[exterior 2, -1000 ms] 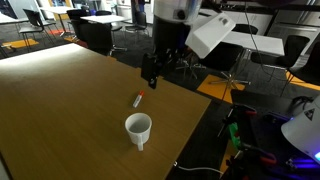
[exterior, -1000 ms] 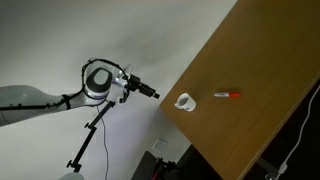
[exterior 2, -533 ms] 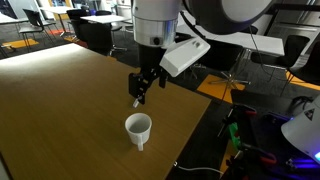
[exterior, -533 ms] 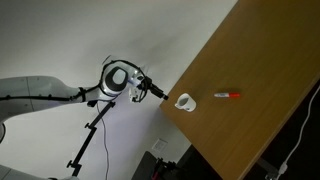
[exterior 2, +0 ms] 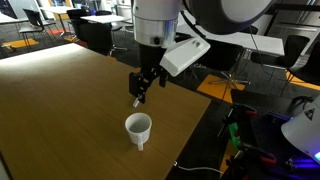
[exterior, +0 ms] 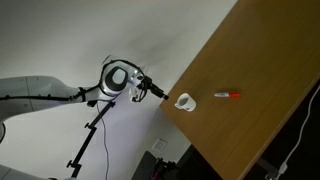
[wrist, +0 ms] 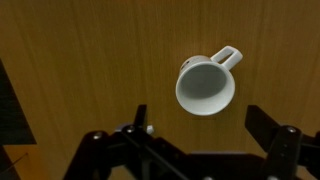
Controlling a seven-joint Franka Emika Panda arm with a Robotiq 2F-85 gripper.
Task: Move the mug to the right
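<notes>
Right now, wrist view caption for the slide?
Open gripper poised over an upright white mug on the wooden table, handle toward upper right.

Even indoor light, with no hard shadows. In the wrist view the wood table (wrist: pixel 70 70) looks warm and rather dim. The white mug (wrist: pixel 205 88), just ahead of the gripper (wrist: pixel 200 128), is the brightest spot, its inside shaded grey. The dark fingers (wrist: pixel 268 125) are out of focus. In an exterior view a pale sheen lies on the table (exterior 2: pixel 40 60), well away from the gripper. All pictures are small and soft.
</notes>
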